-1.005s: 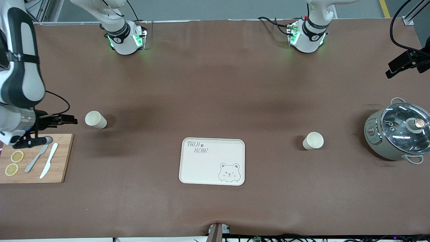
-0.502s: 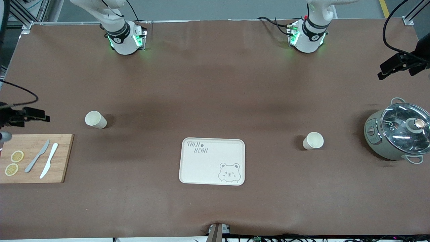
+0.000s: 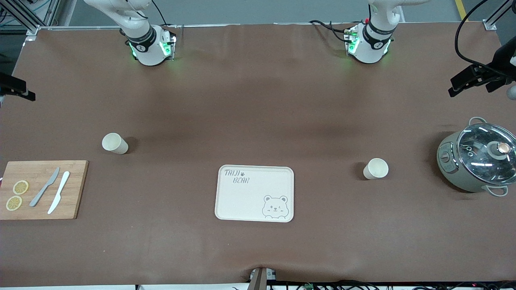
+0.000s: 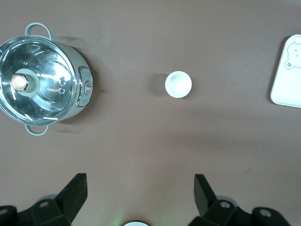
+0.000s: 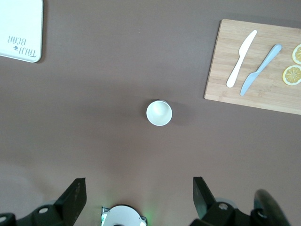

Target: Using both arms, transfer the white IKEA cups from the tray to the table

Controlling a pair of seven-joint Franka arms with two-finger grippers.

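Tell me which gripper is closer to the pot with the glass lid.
Left. The left gripper hangs open over the left arm's end of the table, near the pot. The right gripper hangs open over the right arm's end, the table's whole length away.

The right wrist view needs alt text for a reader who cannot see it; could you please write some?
A white cup stands upright on the brown table, under the right gripper with its jaws open. A cutting board with knives and a tray's corner lie at the edges.
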